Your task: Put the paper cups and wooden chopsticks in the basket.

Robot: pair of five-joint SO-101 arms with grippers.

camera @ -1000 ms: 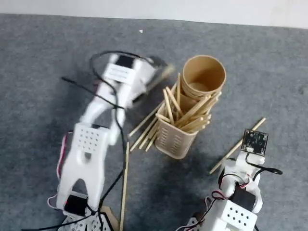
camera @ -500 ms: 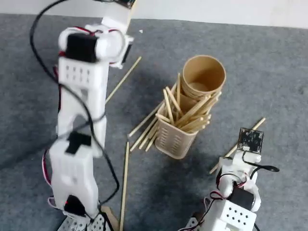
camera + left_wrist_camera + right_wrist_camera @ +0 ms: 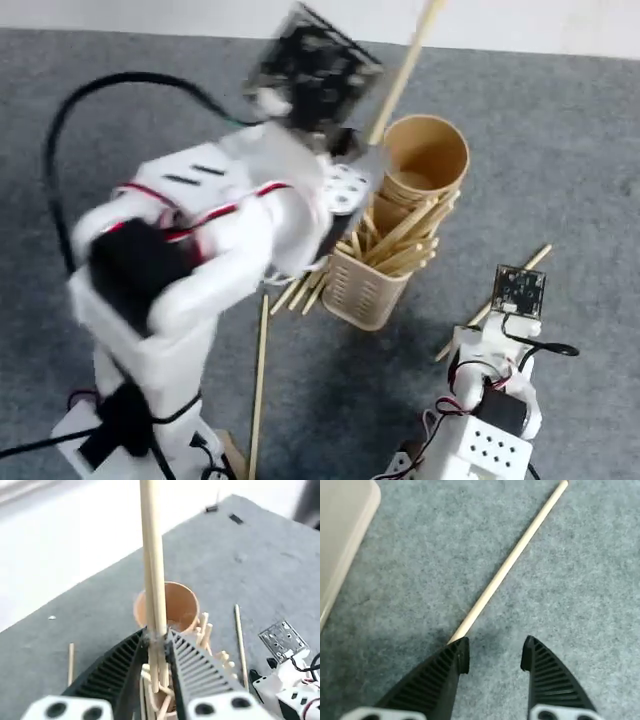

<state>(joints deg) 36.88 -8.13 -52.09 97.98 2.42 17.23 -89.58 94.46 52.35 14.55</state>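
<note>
Left arm is blurred in the high view and hides part of the basket [image 3: 365,290]; I can't count the sticks inside. A stack of paper cups [image 3: 425,150] sits in it. Left fingers [image 3: 120,670] clamp two held chopsticks [image 3: 152,555] upright over the cups, their tops cut off. Right fingers [image 3: 440,680] are spread above another chopstick [image 3: 515,562], which lies on the surface [image 3: 600,555] with its near end hidden. A further chopstick [image 3: 259,380] lies loose.

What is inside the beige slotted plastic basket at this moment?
The beige slotted basket holds a stack of brown paper cups and a bundle of wooden chopsticks leaning beside them. The left arm covers one corner; the basket's bottom edge is visible.
</note>
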